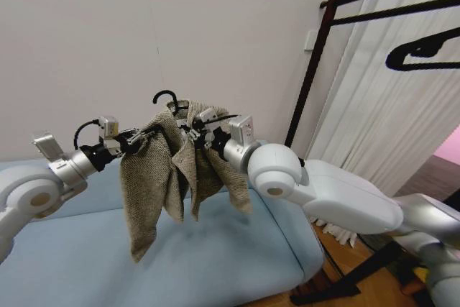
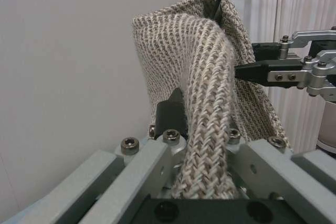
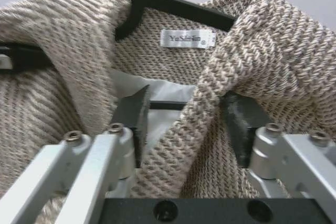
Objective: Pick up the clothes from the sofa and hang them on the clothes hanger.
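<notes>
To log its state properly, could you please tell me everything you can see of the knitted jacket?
The knitted jacket is beige-brown herringbone wool by its look, with pale grey lining and a white neck label. It hangs open on a black hanger, limp, above the blue sofa. The left tool grips one shoulder; the right tool is at the collar.

Beige-brown herringbone knit garment [image 1: 162,177], black hanger [image 3: 173,6], white label [image 3: 187,39], pale blue sofa [image 1: 237,264], dark rack [image 1: 314,59], white curtain [image 1: 388,127].
</notes>
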